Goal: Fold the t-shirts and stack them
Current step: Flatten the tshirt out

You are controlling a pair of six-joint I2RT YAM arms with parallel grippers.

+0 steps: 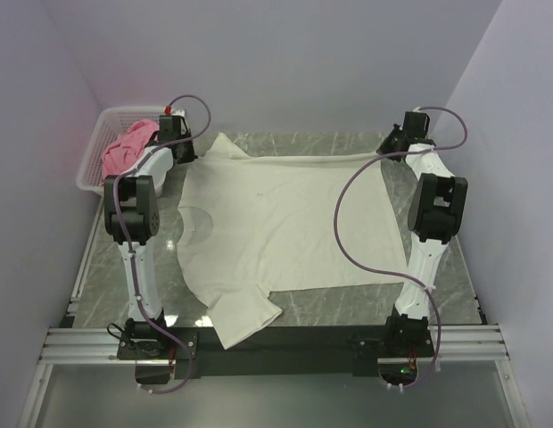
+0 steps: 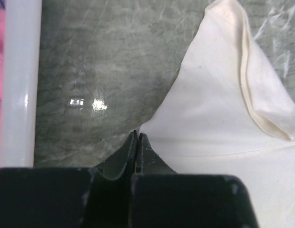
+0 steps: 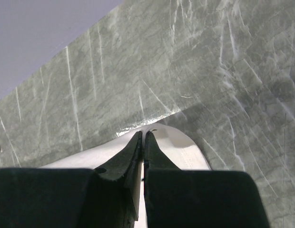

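Both end effectors (image 2: 138, 137) (image 3: 143, 134) pinch the far edge of the cream t-shirt (image 1: 276, 223).

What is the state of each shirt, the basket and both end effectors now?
cream-white t-shirt, spread flat on the table, unfolded, far edge taut
pink t-shirt, crumpled in the basket
basket, upright, holding the pink t-shirt
left end effector, shut on the cream-white t-shirt
right end effector, shut on the cream-white t-shirt
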